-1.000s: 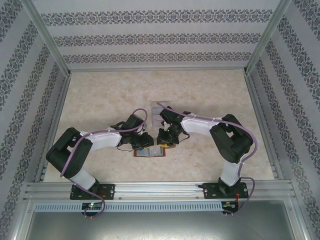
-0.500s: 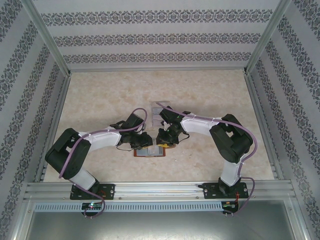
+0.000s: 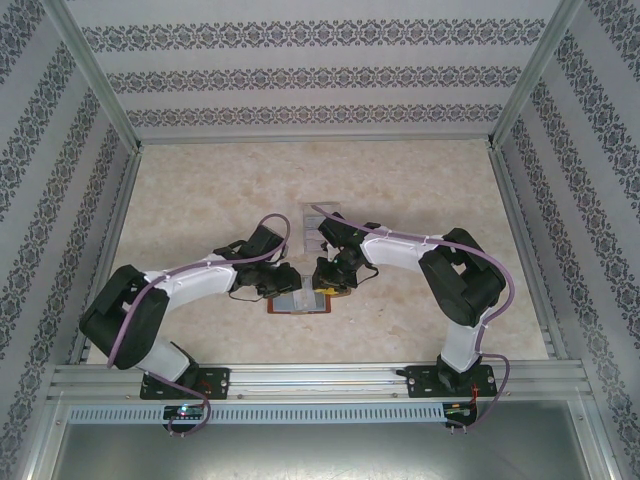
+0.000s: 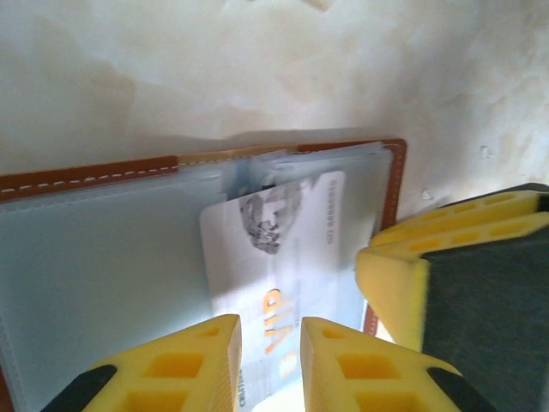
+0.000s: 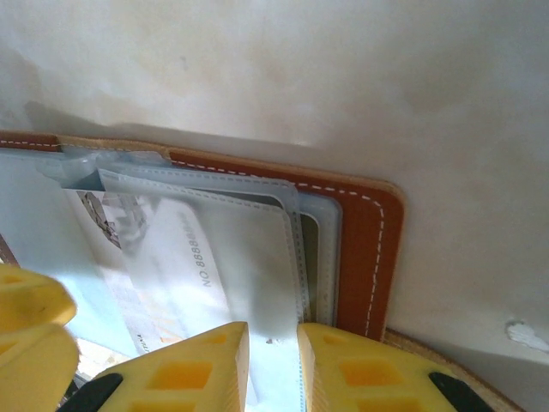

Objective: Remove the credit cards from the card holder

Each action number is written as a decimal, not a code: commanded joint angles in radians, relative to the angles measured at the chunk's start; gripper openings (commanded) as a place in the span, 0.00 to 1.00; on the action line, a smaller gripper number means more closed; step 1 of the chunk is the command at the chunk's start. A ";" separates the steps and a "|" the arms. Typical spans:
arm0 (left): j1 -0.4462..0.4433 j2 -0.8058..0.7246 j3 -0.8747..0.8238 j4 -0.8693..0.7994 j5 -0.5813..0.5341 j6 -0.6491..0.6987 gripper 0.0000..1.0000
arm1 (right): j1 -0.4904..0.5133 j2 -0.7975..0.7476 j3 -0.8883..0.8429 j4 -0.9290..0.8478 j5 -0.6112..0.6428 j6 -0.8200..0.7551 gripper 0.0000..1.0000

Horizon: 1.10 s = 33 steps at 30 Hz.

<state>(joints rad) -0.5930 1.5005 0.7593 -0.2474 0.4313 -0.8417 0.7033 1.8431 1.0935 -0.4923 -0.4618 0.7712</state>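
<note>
Slip risk: left gripper (image 4: 268, 339), jaws barely parted, gripping nothing, hovering above card (image 4: 274, 249) at its 6 o'clock end; right gripper (image 5: 273, 339) pinning wallet (image 5: 373, 257); wallet dragging along if pin slipping.

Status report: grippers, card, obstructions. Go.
Left gripper and right gripper narrowly open, tips over card holder. Pale card partly out. No obstruction seen.

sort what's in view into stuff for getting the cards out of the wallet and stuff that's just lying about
For the job:
- brown leather card holder, lying open
- pale credit card with orange VIP print, partly out of its pocket
- left gripper and right gripper, both over the holder

Just lying about:
- clear slotted rack, further back on the table
</note>
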 commanded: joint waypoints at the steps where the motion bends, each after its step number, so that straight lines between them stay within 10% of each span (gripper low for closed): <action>1: 0.016 -0.027 0.002 -0.030 -0.032 0.001 0.26 | 0.012 0.022 -0.001 -0.054 0.046 -0.016 0.26; 33: 0.028 0.072 -0.041 0.111 0.068 -0.041 0.20 | 0.015 0.027 0.008 -0.064 0.046 -0.015 0.26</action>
<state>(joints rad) -0.5739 1.5879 0.7292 -0.1474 0.5083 -0.8799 0.7052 1.8431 1.0977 -0.5003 -0.4606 0.7605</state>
